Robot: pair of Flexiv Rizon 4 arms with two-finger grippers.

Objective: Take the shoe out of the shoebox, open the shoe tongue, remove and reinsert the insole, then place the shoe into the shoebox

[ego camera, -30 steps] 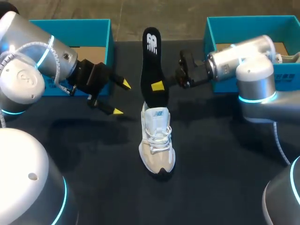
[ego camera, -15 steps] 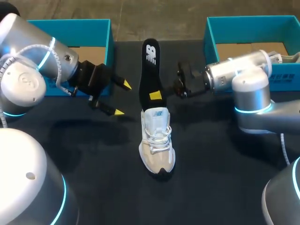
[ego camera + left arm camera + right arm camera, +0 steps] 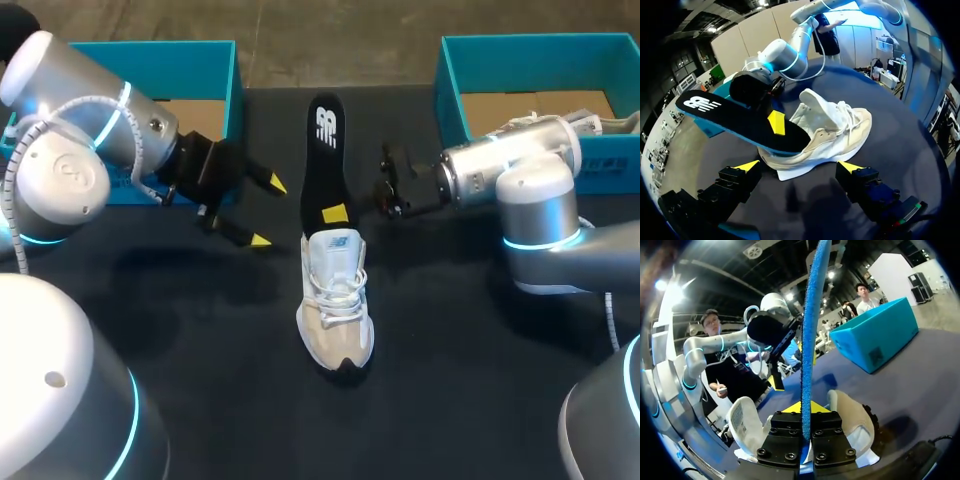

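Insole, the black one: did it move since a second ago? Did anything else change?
The right gripper, still shut on the insole, slid it further toward the shoe. The left gripper, still open, edged slightly toward the shoe. The shoe stayed where it was.

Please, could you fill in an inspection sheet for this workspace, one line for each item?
surface: dark table, with the shoe at its middle.
job's things: white shoe standing upright; black insole raised, one end at the shoe's opening; teal left shoebox and right shoebox at the far side.
clutter: nothing seen.
grippers: left gripper open, empty, beside the insole; right gripper shut on the insole.
cables: light cable along the left arm; none on the table.
surroundings: people standing in a large hall.
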